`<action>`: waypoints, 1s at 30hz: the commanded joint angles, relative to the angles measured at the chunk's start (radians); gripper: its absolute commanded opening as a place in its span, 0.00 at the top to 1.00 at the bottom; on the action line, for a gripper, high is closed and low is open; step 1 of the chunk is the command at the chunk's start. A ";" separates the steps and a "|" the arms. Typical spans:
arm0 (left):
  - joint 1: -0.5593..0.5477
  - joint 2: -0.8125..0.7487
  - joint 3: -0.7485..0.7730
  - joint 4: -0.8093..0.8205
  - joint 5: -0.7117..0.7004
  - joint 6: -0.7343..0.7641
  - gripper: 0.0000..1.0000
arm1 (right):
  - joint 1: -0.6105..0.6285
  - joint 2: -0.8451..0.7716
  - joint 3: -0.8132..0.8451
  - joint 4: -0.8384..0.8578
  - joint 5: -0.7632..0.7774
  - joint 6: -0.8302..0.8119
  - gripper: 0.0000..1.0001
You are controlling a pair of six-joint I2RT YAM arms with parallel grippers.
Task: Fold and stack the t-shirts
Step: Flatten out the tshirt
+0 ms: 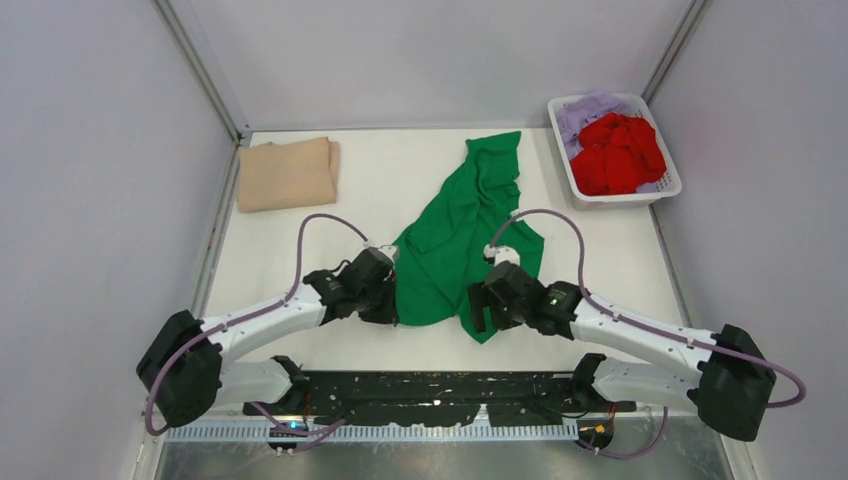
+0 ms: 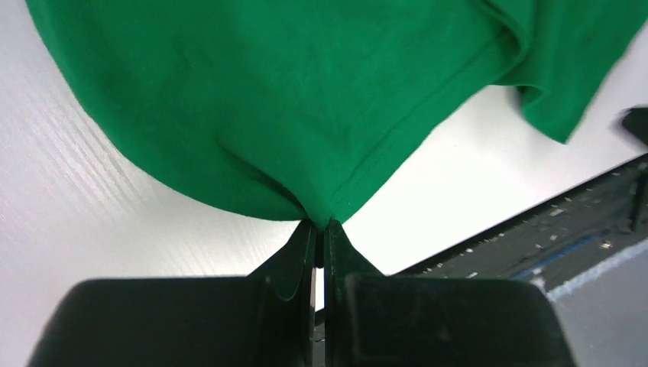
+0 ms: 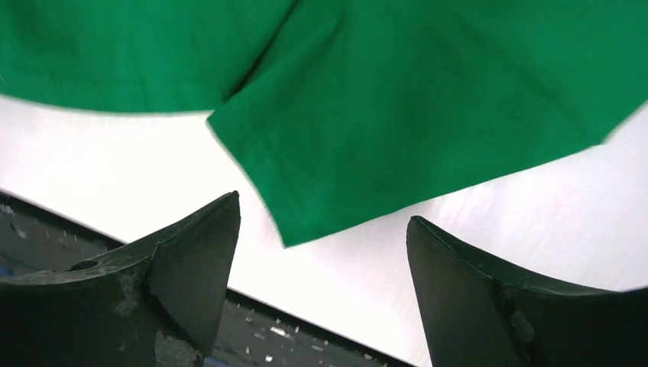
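**Green shirt being spread, one corner gripped**

The table (image 1: 290,245) carries all the work. The green shirt (image 1: 455,235) lies crumpled and bunched across its middle, running from the far edge down toward the arms. It is neither flat nor folded. The tan shirt (image 1: 287,174) sits folded at the far left, well apart from the green one, and I judge it to be the start of the stack. The basket (image 1: 625,198) stands at the far right and holds the red shirt (image 1: 618,155) and the lavender shirt (image 1: 585,112), both untouched.

My left gripper (image 2: 321,223) has its jaws pinched together on the near hem of the green shirt, and cloth fans out from the pinch. My right gripper (image 3: 322,210) has its jaws spread wide. A hemmed corner of the shirt lies on the table just ahead of the gap, and I see nothing held.

I judge that the step in hand is laying out the green shirt before folding it. The next move calls for advancing the right gripper until that corner sits between its fingers, then closing on a single layer of hem. After that both arms should draw apart to pull the cloth flat.
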 commanded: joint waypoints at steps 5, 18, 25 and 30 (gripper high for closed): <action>0.007 -0.188 -0.041 0.011 0.010 -0.019 1.00 | 0.214 0.197 0.058 0.034 0.017 0.137 0.25; 0.072 -0.267 -0.075 0.021 -0.009 -0.051 1.00 | 0.133 0.348 -0.006 0.083 0.077 0.234 0.57; 0.206 -0.339 -0.072 0.018 -0.016 -0.044 1.00 | -0.014 0.209 -0.076 0.083 0.132 0.233 0.94; 0.375 -0.364 -0.020 0.037 0.095 -0.037 1.00 | -0.181 0.008 -0.013 0.093 0.197 0.135 0.95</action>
